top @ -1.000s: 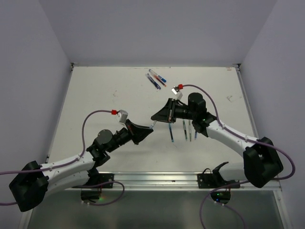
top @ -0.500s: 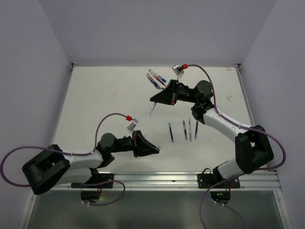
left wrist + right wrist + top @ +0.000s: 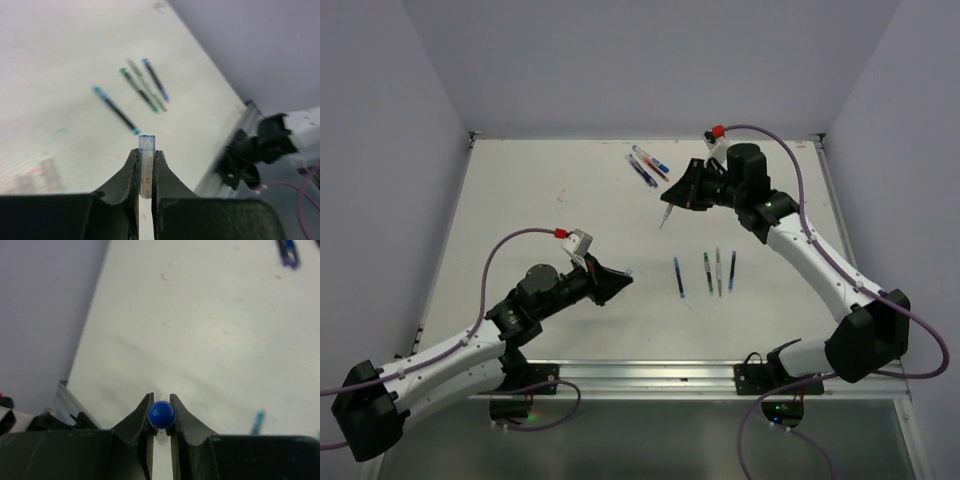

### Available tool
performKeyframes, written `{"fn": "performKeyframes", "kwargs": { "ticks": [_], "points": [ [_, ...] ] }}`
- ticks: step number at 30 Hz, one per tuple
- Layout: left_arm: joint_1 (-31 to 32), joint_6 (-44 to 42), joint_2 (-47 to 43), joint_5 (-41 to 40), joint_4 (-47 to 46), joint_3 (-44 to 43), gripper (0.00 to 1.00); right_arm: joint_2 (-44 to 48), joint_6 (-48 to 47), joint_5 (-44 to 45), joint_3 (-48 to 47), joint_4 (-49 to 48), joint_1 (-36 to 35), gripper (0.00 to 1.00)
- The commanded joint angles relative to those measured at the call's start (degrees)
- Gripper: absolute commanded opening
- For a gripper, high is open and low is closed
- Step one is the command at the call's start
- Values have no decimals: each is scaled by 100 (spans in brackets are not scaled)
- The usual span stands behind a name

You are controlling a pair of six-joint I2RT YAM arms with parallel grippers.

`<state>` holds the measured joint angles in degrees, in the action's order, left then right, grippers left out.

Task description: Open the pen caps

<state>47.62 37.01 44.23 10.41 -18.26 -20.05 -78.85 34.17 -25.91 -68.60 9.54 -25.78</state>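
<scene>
My left gripper (image 3: 620,274) is shut on a short clear pen cap with a blue rim (image 3: 146,162), held above the table left of the pen row; the cap's tip shows in the top view (image 3: 629,270). My right gripper (image 3: 672,203) is shut on a thin pen (image 3: 664,218) that sticks out toward the table. In the right wrist view its round blue end (image 3: 161,414) sits between the fingers (image 3: 141,416). The two grippers are well apart.
Several pens lie in a row on the table (image 3: 678,277), (image 3: 707,271), (image 3: 732,268), also in the left wrist view (image 3: 115,110). More pens lie at the back (image 3: 647,166). Walls surround the table (image 3: 520,220); a metal rail (image 3: 650,375) runs along the near edge.
A second ago both grippers met at mid-table on one pen. They have drawn apart: the right carried the pen back and right, the left kept the cap.
</scene>
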Motion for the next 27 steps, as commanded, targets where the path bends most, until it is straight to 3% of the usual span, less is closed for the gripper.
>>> {"fn": "performKeyframes", "kwargs": {
  "ticks": [1,7,12,27],
  "points": [
    [-479,-213,-151,-1682,1816,-78,0,-428,-973,1220,-680,3287,467,0],
    [-965,262,-1124,-2736,2247,502,0,-790,-1528,2010,73,4073,1451,0],
    [-965,333,-1479,-3518,2555,529,0,-834,-1326,2801,443,4135,1576,0],
    [-965,1053,-1022,-3309,1923,1258,0,-1291,-1150,3101,1103,3204,1725,0]
  ]
}}
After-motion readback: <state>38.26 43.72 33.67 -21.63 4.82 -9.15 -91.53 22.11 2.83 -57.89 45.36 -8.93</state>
